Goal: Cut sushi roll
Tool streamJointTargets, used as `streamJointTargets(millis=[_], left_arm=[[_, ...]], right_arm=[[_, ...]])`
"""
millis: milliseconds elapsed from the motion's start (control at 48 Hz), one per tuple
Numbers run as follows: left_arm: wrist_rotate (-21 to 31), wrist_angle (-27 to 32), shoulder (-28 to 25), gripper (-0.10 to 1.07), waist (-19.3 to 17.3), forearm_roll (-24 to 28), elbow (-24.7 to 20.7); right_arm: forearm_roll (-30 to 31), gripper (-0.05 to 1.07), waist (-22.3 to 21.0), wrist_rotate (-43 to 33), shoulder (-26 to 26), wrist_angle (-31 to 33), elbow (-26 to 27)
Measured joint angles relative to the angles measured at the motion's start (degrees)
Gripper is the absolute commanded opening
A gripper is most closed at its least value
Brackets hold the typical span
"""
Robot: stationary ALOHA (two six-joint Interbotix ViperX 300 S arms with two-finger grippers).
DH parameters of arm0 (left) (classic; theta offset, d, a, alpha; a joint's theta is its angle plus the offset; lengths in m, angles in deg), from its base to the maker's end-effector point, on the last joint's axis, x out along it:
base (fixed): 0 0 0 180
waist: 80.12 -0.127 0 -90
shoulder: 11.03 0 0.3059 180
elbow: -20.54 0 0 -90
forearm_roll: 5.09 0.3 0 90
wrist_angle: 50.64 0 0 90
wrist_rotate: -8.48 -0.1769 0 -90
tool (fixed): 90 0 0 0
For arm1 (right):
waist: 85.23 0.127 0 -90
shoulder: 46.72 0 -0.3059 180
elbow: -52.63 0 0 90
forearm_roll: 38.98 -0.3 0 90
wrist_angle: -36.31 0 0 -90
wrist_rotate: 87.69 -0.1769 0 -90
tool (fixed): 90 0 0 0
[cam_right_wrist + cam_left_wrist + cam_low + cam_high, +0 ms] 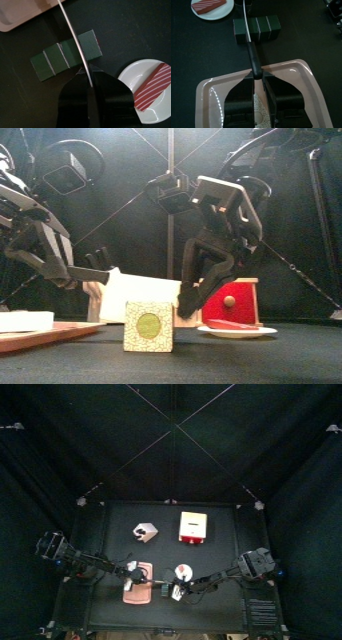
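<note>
The right claw (89,75) is clamped on a knife (72,32), its blade laid across the green sushi roll (65,54) just beyond its tips. The roll lies on the desk (127,30), showing three seams but in one block, so the cutting looks begun and unfinished. The left claw (256,82), over a pink tray (301,75), grips the knife's black handle.

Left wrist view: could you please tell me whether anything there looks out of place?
The roll lies on the bare table, not on the pink tray beside it, though the knife blade reaches across it. Cutting off the tray seems odd. Nothing looks spilled or damaged.
</note>
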Motion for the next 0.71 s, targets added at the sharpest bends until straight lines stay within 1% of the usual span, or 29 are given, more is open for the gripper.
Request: streamJointTargets(millis=[333,708], left_arm=[[0.00,0.44,-2.29,0.43,-0.35,-0.09,-1.05],[0.00,1.23,-2.64,0.43,-0.70,-0.09,-1.14]], right_arm=[[-0.88,0.27,-0.18,0.00,0.97,0.00,-0.09],[-1.41,0.27,-0.79,0.09,1.14,-0.18,-0.09]])
